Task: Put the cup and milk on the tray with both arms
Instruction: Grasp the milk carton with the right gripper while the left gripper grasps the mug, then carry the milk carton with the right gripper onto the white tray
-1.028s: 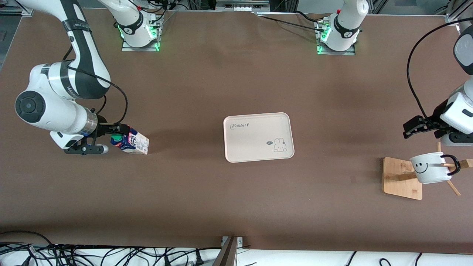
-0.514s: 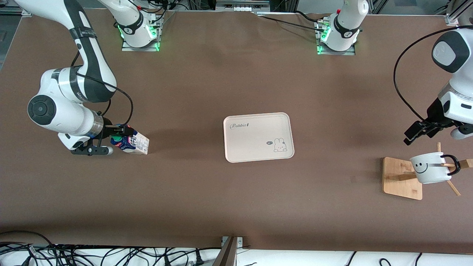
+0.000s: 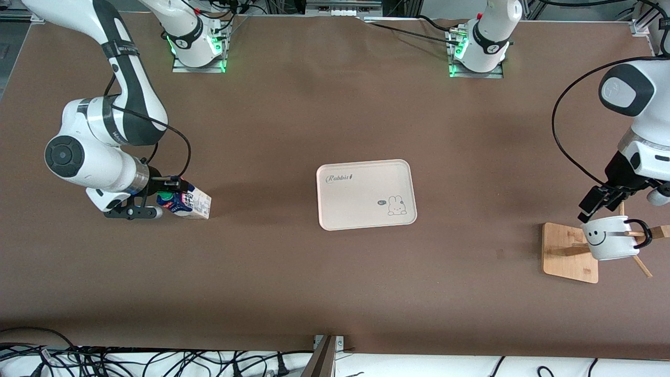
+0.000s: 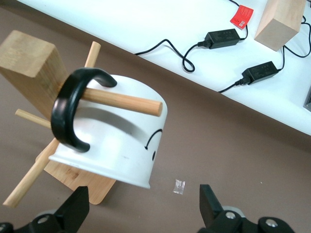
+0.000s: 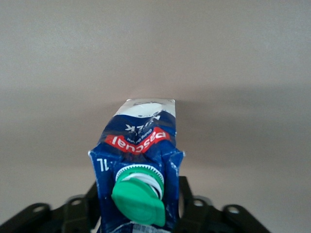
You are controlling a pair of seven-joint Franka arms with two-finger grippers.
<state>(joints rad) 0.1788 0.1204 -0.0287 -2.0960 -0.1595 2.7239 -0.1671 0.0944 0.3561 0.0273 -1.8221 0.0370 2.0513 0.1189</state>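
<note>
The milk, a dark-blue and white carton with a green cap, is on the table at the right arm's end. My right gripper is closing on its top. In the right wrist view the milk sits between the black fingers of the gripper. The cup, white with a smiley face, hangs by its black handle on a wooden peg. My left gripper is open just above it. In the left wrist view the gripper is open beside the rim of the cup. The tray lies empty mid-table.
The cup's wooden stand has a square base and several pegs sticking out at the left arm's end. Off the table edge nearest the camera are cables and power bricks.
My left arm has swung its gripper down and closer to the cup. My right arm's elbow has shifted toward the milk. The milk, cup and tray have not moved.
</note>
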